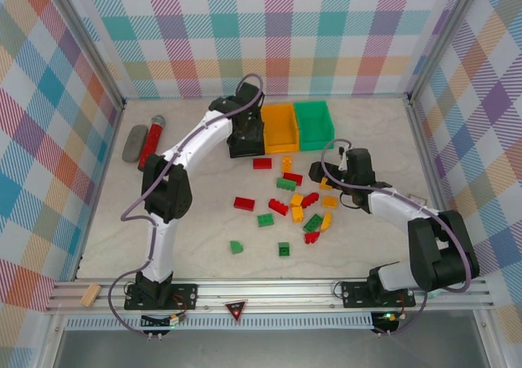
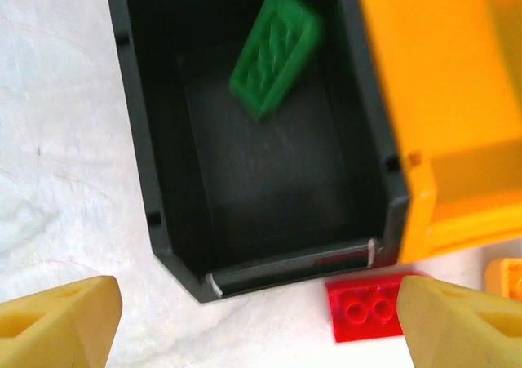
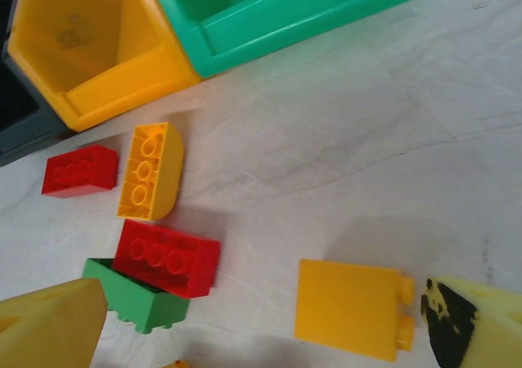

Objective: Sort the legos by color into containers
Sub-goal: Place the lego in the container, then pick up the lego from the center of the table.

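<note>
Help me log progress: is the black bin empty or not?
Not empty. The left wrist view shows one green brick inside the black bin, near its far end; the rest of its floor is bare.

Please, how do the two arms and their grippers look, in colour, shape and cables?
Both the left arm and the right arm have white links and black joints, with a greyish-purple cable looping along each. The left gripper and the right gripper carry yellow wedge-shaped fingers; one right finger has a black patch.
</note>
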`<state>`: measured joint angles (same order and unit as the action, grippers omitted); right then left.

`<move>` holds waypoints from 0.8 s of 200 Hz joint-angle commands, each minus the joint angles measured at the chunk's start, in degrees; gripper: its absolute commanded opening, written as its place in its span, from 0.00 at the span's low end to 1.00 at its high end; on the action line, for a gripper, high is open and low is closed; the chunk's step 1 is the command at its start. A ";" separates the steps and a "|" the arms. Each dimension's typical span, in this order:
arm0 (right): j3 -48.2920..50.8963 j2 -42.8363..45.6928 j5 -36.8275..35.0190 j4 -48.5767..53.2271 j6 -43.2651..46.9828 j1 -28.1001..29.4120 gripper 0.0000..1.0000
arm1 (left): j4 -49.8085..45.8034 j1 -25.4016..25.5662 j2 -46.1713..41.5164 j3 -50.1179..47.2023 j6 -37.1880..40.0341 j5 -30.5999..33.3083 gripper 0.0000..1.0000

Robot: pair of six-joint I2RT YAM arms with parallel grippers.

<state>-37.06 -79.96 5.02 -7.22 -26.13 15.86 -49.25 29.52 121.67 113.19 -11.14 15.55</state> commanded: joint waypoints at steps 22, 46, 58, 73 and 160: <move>-4.32 -3.49 1.49 2.20 2.72 4.60 0.91 | 15.58 0.72 -22.67 -27.36 -7.55 -1.75 0.87; -6.10 -6.35 3.22 2.17 2.86 5.66 0.84 | 21.12 0.93 -31.82 -37.53 -14.20 -3.07 0.87; -7.44 -7.94 4.63 2.65 2.99 6.10 0.78 | 23.79 1.28 -35.10 -41.09 -18.05 -3.04 0.87; -9.04 -9.88 5.57 3.98 3.58 6.84 0.73 | 27.41 1.99 -37.96 -44.94 -22.65 -2.69 0.87; -20.86 -22.74 6.85 15.50 7.08 7.42 0.66 | 36.86 11.09 -38.54 -55.09 -31.63 2.80 0.87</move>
<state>-54.92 -100.40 11.00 3.18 -21.34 22.85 -15.11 38.59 82.28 58.43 -40.40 16.43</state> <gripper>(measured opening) 0.663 0.873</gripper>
